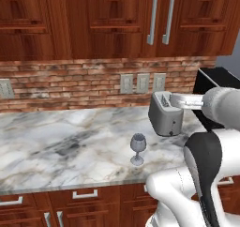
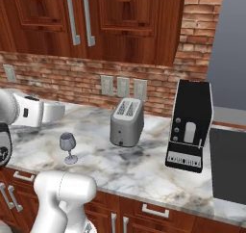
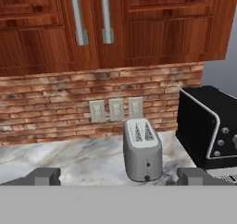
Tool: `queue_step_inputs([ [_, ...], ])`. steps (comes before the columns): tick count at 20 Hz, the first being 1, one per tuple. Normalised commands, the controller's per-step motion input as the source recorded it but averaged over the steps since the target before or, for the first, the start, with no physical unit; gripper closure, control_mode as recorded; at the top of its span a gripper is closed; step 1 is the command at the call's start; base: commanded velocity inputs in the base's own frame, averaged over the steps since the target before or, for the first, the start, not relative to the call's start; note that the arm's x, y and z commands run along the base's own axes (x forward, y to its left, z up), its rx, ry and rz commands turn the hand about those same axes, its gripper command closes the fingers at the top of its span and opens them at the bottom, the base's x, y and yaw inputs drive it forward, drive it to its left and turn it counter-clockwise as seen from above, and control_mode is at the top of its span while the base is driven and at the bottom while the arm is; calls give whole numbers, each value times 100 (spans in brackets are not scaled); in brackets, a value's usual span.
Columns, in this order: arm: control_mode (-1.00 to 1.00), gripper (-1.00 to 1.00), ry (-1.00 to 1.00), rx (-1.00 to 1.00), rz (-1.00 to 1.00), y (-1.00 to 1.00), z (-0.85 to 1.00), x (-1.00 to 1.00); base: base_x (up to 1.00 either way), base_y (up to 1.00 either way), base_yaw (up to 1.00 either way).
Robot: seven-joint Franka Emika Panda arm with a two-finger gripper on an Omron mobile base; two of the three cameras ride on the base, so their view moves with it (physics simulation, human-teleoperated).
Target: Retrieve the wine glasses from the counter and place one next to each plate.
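We see the end effector (image 3: 118, 176) from the hand view with its two dark fingertips (image 3: 40, 176) spread wide apart at the bottom edge and nothing between them; it points over the desk (image 1: 56, 146) toward the brick wall (image 1: 70, 83).

Going from left to right in the left base view, the marble desk runs bare along the left, then one wine glass (image 1: 138, 149) stands upright near the front edge, on its round foot. It is well apart from the end effector. Beyond it to the right sits a grey toaster (image 1: 165, 113), closer to the wall, with three wall outlets (image 1: 143, 83) above and behind it. The white arm (image 1: 206, 104) reaches across at toaster height on the right.

In the right base view the wine glass (image 2: 68, 148) stands left of the toaster (image 2: 127, 122), and further right a black appliance (image 2: 190, 126) rests on the desk; it is probably a coffee machine, though we cannot be sure. Reddish-brown wall cabinets (image 2: 96, 20) with silver handles hang above.
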Motion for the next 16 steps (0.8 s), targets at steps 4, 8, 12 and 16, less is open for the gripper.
queue_step_inputs([
  [4,-100,-100,0,3,46,-21,-9,0,0,0,0],
  [8,-100,-100,-1,0,50,-20,-19,0,0,0,0],
  [12,-100,-100,-5,0,56,-10,-36,-14,0,0,0],
  [16,-100,-100,-1,0,59,-9,-42,-6,0,0,0],
])
